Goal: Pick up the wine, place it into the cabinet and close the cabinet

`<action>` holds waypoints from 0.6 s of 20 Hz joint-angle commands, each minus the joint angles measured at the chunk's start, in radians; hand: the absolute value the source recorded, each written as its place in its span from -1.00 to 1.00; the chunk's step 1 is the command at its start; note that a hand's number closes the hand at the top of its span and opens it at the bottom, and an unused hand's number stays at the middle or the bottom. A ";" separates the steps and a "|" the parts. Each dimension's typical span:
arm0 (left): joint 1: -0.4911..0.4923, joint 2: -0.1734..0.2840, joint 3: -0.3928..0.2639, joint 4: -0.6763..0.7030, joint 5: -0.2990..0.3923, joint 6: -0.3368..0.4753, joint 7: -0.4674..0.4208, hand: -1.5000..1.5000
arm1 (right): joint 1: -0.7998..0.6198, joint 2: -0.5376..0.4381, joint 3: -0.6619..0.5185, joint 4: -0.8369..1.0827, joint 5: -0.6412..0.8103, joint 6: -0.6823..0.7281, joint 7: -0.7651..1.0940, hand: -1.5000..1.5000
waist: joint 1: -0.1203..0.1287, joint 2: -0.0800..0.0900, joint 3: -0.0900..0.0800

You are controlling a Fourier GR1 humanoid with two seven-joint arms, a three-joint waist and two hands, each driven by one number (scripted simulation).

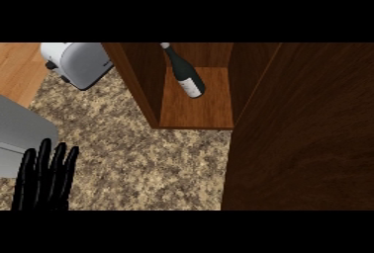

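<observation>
Dark glass marks the wine bottle (pixel 184 71), which stands inside the open cabinet (pixel 139 79) on the lower wooden shelf (pixel 197 106), toward that shelf's back edge and left of its middle. Its neck points up toward the top of the view, and a pale label shows on the lower part of its body. No hand touches it.

The cabinet is dark brown wood. Its left wall runs down to the shelf's front left corner, where it meets the counter (pixel 146 158). A broad dark wooden panel (pixel 303 133), seemingly the cabinet door, fills the right side of the view from top to bottom and hides the counter's right part; it stands beside the shelf's right edge, and the compartment with the bottle is uncovered.

The counter is speckled granite in tan and brown. Near its back left corner sits a white and grey toaster (pixel 80 62), just left of the cabinet's wall. A grey object (pixel 22 133) lies at the counter's left edge, only partly in view.

The left hand (pixel 45 178) shows at the counter's lower left corner, black fingers straight, close together and pointing up, holding nothing, resting well apart from the cabinet. The right hand shows nowhere in the view.
</observation>
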 commanded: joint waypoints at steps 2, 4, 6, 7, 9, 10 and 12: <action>0.223 0.115 0.155 -0.080 0.087 -0.154 -0.088 -1.00 | 0.028 0.011 0.096 -0.118 -0.080 -0.026 0.085 1.00 | 0.014 -0.003 -0.002; 0.232 0.091 0.189 -0.075 0.111 -0.171 -0.084 -1.00 | -0.004 0.066 0.199 -0.131 -0.003 -0.080 0.124 1.00 | 0.001 0.000 -0.001; 0.314 0.124 0.218 -0.155 0.105 -0.171 -0.087 -1.00 | -0.011 0.084 0.262 -0.142 0.063 -0.109 0.150 1.00 | 0.003 -0.002 0.000; 0.316 0.109 0.244 -0.049 0.132 -0.266 -0.138 -1.00 | -0.018 0.098 0.317 -0.168 0.089 -0.138 0.191 1.00 | 0.001 -0.004 -0.002; 0.353 0.140 0.310 -0.061 0.178 -0.308 -0.114 -1.00 | -0.092 0.129 0.343 -0.153 0.115 -0.179 0.222 1.00 | 0.003 -0.003 -0.002; 0.368 0.156 0.356 -0.070 0.188 -0.321 -0.122 -1.00 | -0.118 0.157 0.361 -0.119 0.171 -0.192 0.194 1.00 | 0.006 -0.005 -0.002; 0.402 0.172 0.405 -0.074 0.221 -0.355 -0.116 -1.00 | -0.170 0.176 0.454 -0.050 0.268 -0.253 0.165 1.00 | 0.007 -0.006 -0.002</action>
